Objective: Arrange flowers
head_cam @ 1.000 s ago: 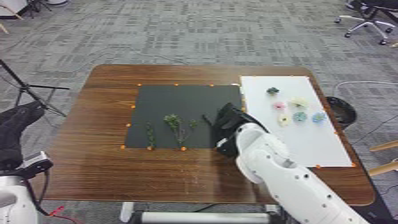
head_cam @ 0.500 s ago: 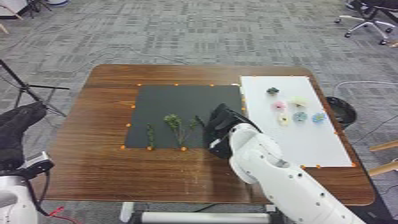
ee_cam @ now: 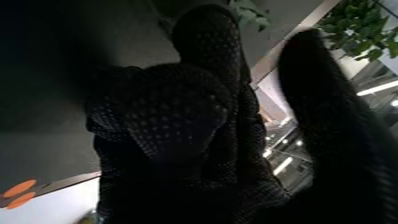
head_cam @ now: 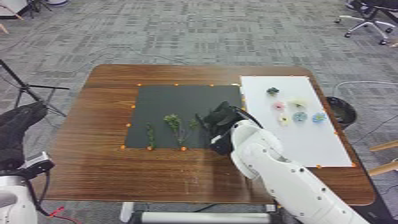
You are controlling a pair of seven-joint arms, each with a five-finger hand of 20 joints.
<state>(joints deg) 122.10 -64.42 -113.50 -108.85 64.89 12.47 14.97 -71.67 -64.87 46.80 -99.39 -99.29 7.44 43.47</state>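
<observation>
Where the black-gloved right hand [head_cam: 224,125] is hanging out: it's hovering or resting (can't tell which) over the right edge of the black rectangular mat [head_cam: 173,95], near the white board [head_cam: 315,150].
Right fingers: in the wrist view, the right hand [ee_cam: 182,185] is keeping its thumb well clear of its loosely bent fingers, so it's looking open; I can't tell if it's touching a sprig.
Leaves: small green leaves [ee_cam: 252,15] are poking out past the fingertips, and brighter green leaves [ee_cam: 358,26] are showing near the thumb tip.
Greens: a thin green sprig [head_cam: 151,136] is lying on the mat's left side, with a bushier forked green sprig [head_cam: 172,121] sitting just right of it.
Flowers: on the board, a dark green rosette [head_cam: 273,91] is sitting farthest out, a pink bloom [head_cam: 278,106] and a pale yellow bloom [head_cam: 298,102] are coming next, then a cream bloom [head_cam: 284,119], a teal-blue bloom [head_cam: 299,117] and a blue bloom [head_cam: 318,118] are lying nearer the robot.
Left hand: the black-gloved left hand [head_cam: 18,130] is hanging beside the brown wooden table [head_cam: 160,175], fingers fairly straight.
</observation>
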